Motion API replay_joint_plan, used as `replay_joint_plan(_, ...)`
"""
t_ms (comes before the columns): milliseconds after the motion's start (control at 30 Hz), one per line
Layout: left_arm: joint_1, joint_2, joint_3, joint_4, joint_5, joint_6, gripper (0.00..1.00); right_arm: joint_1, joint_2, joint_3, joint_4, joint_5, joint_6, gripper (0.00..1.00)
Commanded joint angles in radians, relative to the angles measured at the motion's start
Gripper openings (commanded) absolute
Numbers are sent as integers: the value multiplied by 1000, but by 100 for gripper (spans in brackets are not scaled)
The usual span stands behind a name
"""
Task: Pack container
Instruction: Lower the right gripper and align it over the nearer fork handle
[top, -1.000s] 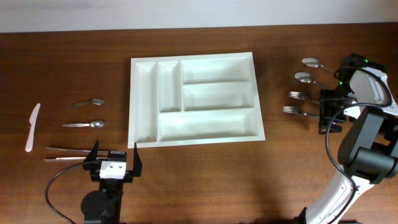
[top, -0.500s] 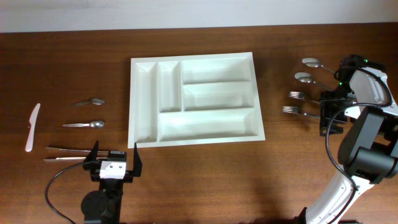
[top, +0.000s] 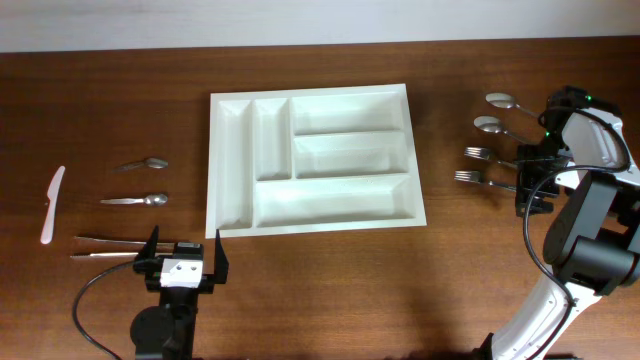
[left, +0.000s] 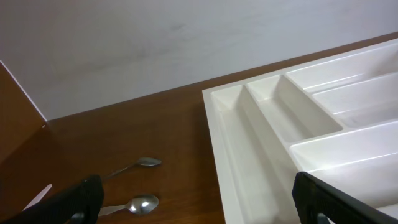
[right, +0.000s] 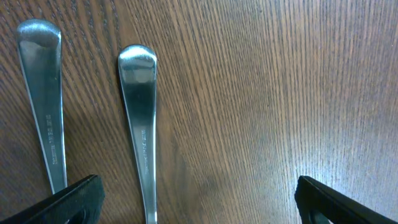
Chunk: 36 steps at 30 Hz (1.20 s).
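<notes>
The white container (top: 330, 200) lies flat in the middle of the worktop (top: 450, 280), and the left gripper (top: 185, 248) sits just off its near-left corner, jaws spread wide. Over on the right, the right gripper (top: 530, 180) hangs above two fork handles (right: 142, 130), spread wide too, pinching nothing.

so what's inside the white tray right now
Nothing: all five compartments of the container show bare white floors from overhead. The forks and other cutlery lie outside on the table. Nothing covers any compartment.
</notes>
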<state>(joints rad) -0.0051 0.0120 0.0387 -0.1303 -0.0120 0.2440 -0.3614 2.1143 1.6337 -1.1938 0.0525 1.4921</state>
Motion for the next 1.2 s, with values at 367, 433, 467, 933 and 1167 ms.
replay_joint_plan(367,3,-6,-7,3,-3,12,99,7,21,-4,6,11,9,99)
replay_joint_plan(433,3,-6,-7,3,-4,12,99,11,21,-5,9,11,9,99)
replay_joint_plan(467,3,-6,-7,3,-4,12,99,13,21,-5,10,12,9,99)
replay_joint_plan(933,3,-6,-7,3,-3,12,99,29,43,-8,24,12,8,99)
replay_joint_plan(1167,3,-6,-7,3,-3,12,99,29,81,-8,32,11,9,99)
